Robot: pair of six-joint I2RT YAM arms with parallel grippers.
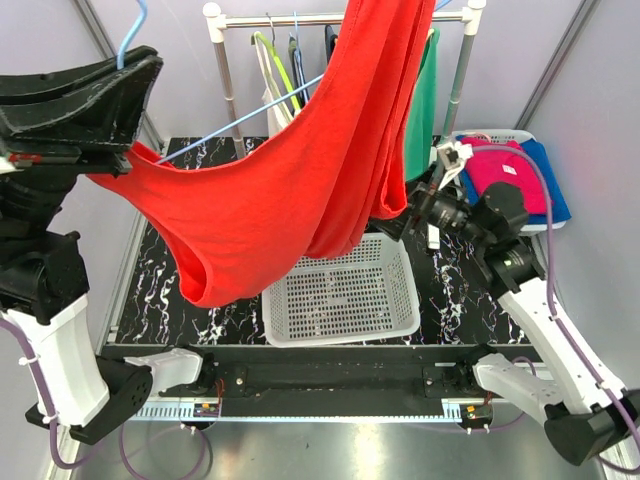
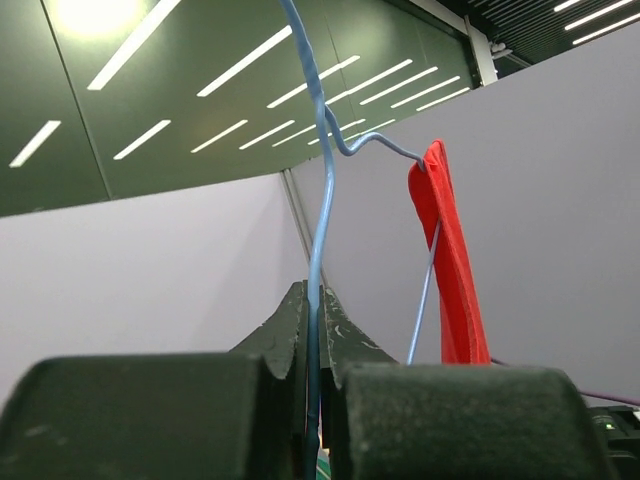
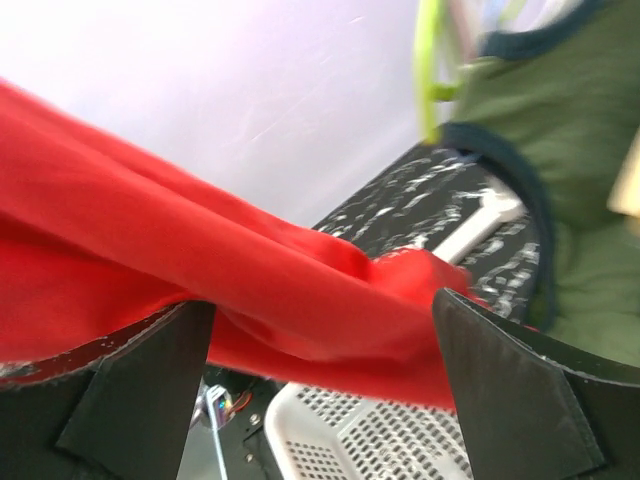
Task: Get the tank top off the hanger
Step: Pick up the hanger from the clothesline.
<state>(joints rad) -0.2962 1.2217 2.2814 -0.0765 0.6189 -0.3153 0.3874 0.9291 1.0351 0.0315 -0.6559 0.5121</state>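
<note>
A red tank top [image 1: 300,190] hangs on a light blue wire hanger [image 1: 235,122] and sags in a wide loop over the middle of the table. High at the left, my left gripper [image 1: 140,75] is shut on the hanger's wire. In the left wrist view the jaws [image 2: 314,300] pinch the blue hanger [image 2: 318,230], with a red strap [image 2: 450,260] on its shoulder. My right gripper [image 1: 405,215] is open at the cloth's lower right end. In the right wrist view the red fabric [image 3: 250,290] lies between its spread fingers [image 3: 150,380], which are not closed on it.
A white mesh basket [image 1: 340,300] sits on the marbled table below the cloth. Behind it stands a garment rack [image 1: 330,18] holding more hangers and a green garment [image 1: 422,110]. A tray [image 1: 500,134] of pink and blue clothes is at the back right.
</note>
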